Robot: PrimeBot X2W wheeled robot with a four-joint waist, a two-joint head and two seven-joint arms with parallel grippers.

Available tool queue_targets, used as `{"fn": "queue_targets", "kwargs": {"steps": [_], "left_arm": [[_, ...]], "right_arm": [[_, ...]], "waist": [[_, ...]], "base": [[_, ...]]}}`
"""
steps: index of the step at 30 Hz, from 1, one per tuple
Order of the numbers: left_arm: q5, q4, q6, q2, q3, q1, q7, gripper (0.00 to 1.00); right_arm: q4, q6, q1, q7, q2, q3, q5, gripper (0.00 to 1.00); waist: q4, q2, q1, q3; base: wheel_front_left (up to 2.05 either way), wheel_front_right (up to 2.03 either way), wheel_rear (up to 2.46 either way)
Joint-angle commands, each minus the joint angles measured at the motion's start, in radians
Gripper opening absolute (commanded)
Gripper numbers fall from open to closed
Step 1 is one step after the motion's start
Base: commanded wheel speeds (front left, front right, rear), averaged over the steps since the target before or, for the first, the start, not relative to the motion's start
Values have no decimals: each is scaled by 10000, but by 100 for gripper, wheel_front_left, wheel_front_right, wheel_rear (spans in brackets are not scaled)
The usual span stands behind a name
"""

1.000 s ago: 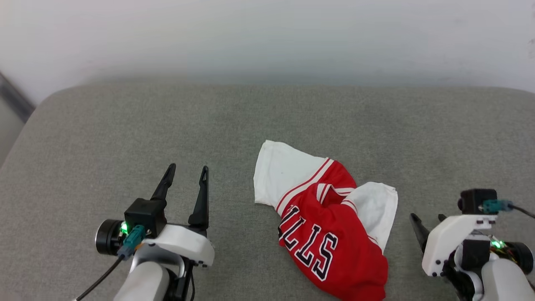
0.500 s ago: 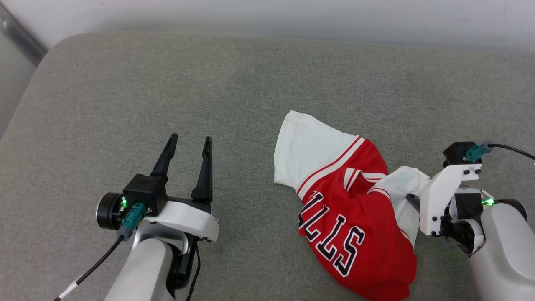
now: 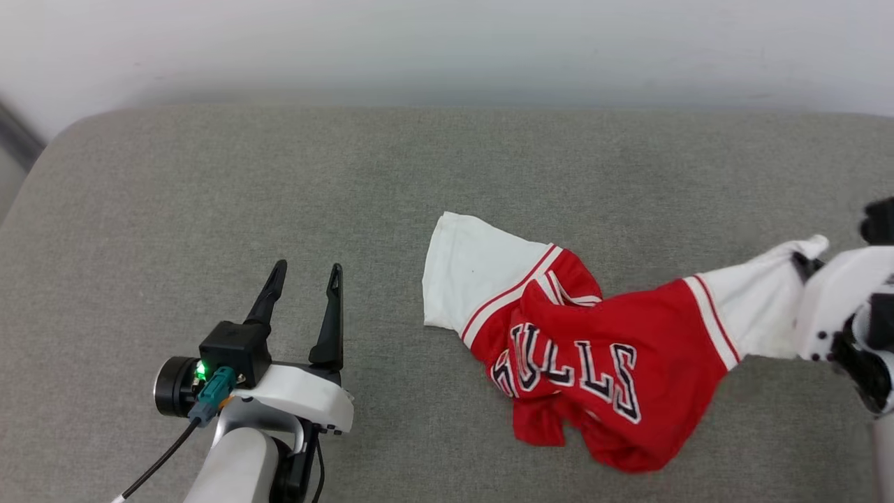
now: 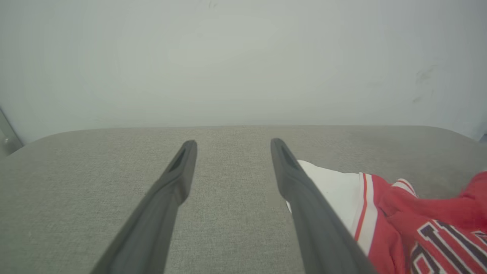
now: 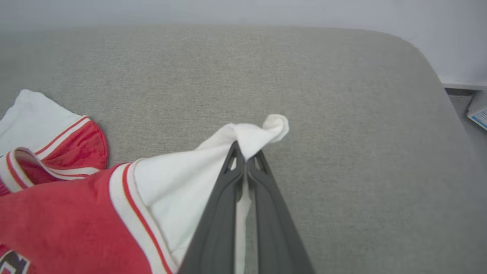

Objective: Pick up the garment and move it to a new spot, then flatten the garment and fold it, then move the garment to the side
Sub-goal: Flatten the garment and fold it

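Toward the right side of the grey fabric-covered bench (image 3: 209, 195), the right jaws were pinched fully together on the tip of one white sleeve (image 5: 182, 179) of the garment (image 3: 594, 377). A small knot of cloth poked out beyond the dark fingers (image 5: 222, 205). That sleeve was drawn taut to the right and looked raised off the surface. The red body with its black lettering (image 3: 573, 363) lay bunched on the bench at centre right, and the other white sleeve (image 3: 468, 272) was spread flat at the garment's left end. The left jaws stood wide apart with nothing between them, their fingers (image 3: 328, 328) over bare bench near that flat sleeve but not touching it. The step in hand appeared to be pulling the sleeve out to the right to spread the garment. Since the hold was a thin pinch on a single sleeve tip, a slow, steady pull would probably have served best, because a jerk could have pulled the cloth free.
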Motion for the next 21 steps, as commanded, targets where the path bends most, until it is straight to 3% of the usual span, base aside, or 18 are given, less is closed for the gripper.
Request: {"fn": "queue_targets", "kwargs": {"steps": [1,5,11,12,13,14,21], "left_arm": [[33,4,-21,-12,44,107,-26,100],[91,37,-37,-56,101,247,-26,100],[93,133,-55,-52,153,380,-26,100],[78,151,-45,-29,172,398,-26,100],[63,192,-35,2,198,411,-26,100],[38,213,-35,25,217,431,-26,100],[-43,404,31,75,216,853,1,100]], "right_arm": [[-109,-10,439,17,0,-384,-107,0],[-223,-10,1555,193,369,-2034,-478,0],[690,-9,2956,33,1186,-3725,-844,1],[926,-9,3038,-160,1294,-3840,-822,35],[1149,-9,3102,-388,1401,-3884,-811,87],[1254,-9,3080,-676,1466,-3895,-811,100],[701,-9,3007,-3559,1463,-3782,-670,100]], "waist": [[-154,0,-1,-149],[-269,0,-1,-317],[-304,0,-1,-378],[-323,0,-1,-393],[-332,0,-1,-413],[-345,0,-1,-443],[-362,0,-1,-950]], "base": [[0,0,0],[0,0,0],[0,0,0],[0,0,0],[0,0,0],[0,0,0],[0,0,0]]}}
